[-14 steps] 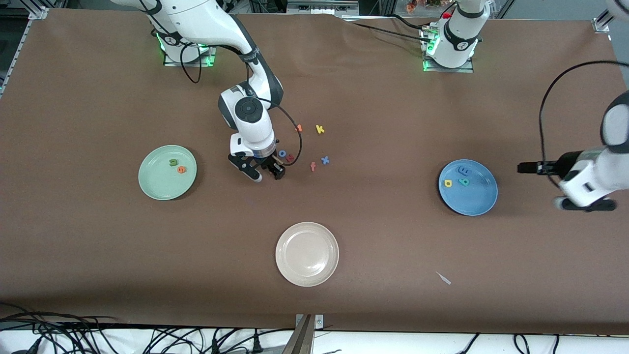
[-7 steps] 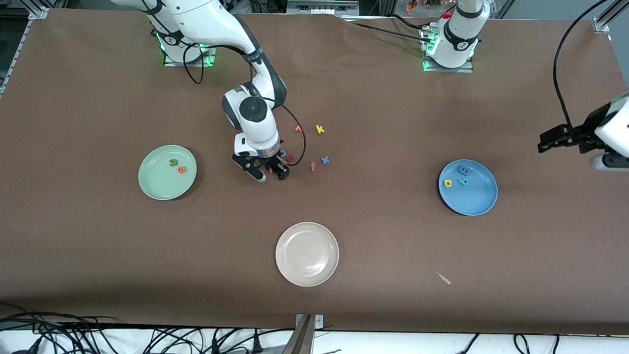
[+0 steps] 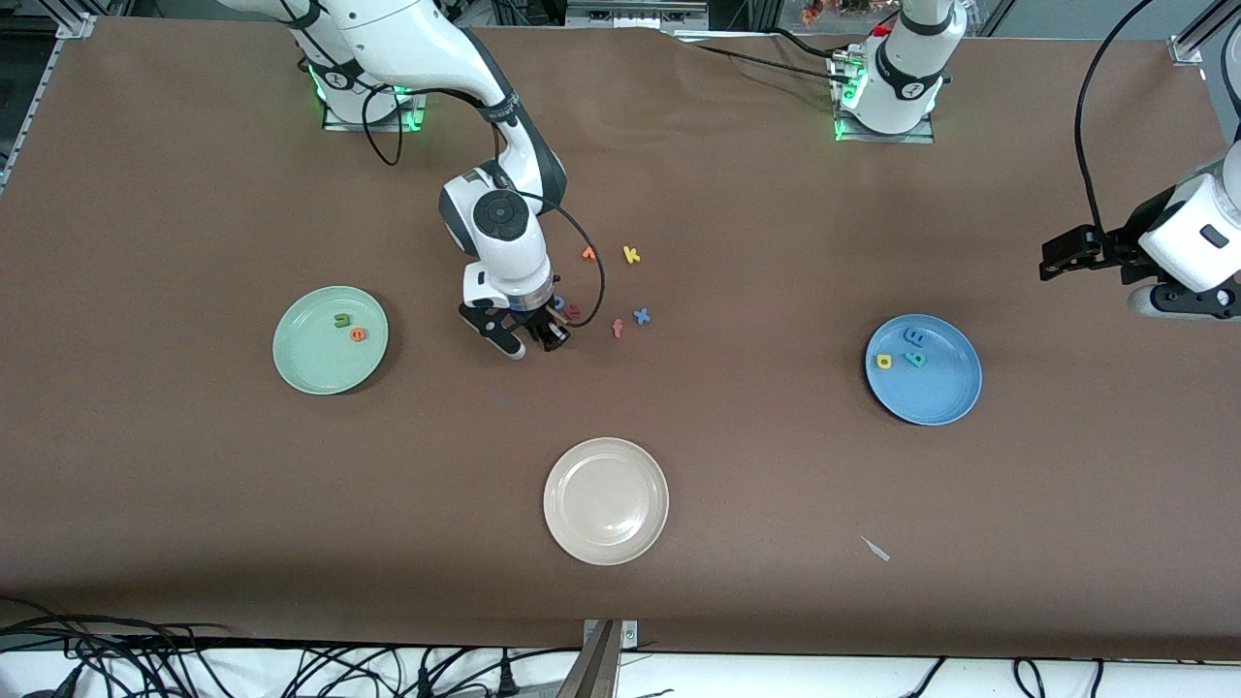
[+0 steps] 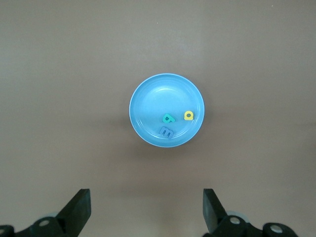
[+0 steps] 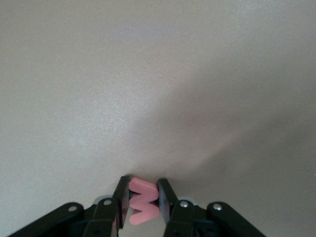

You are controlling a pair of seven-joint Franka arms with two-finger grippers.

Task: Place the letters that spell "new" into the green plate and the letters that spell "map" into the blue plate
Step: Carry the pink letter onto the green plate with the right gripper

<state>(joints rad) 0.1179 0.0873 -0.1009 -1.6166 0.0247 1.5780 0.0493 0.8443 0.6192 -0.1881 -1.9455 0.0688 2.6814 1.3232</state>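
Note:
My right gripper [image 3: 540,341] is low at the table, at the edge of the loose letters, shut on the pink "w" [image 5: 143,205]; its fingers [image 5: 121,190] squeeze the letter's sides. In the front view the "w" is hidden by the hand. The green plate [image 3: 310,366] holds the dark green "n" [image 3: 341,320] and the orange "e" [image 3: 358,334]. The blue plate [image 3: 938,393] [image 4: 153,98] holds the blue "m" [image 4: 166,131], the teal letter [image 4: 168,118] and the yellow letter [image 4: 188,115]. My left gripper [image 3: 1052,260] [image 4: 147,200] hangs open and empty, high above the table at the left arm's end.
Loose letters lie beside the right hand: blue "o" [image 3: 557,302], a reddish letter [image 3: 574,311], "f" [image 3: 618,328], blue "x" [image 3: 641,315], orange "v" [image 3: 588,253], yellow "k" [image 3: 631,254]. A cream plate [image 3: 606,500] sits nearer the front camera. A small pale scrap [image 3: 875,549] lies toward the front edge.
My right gripper shifted slightly toward the letters and closed on the "w". My left arm rose and drew away from the blue plate, still open.

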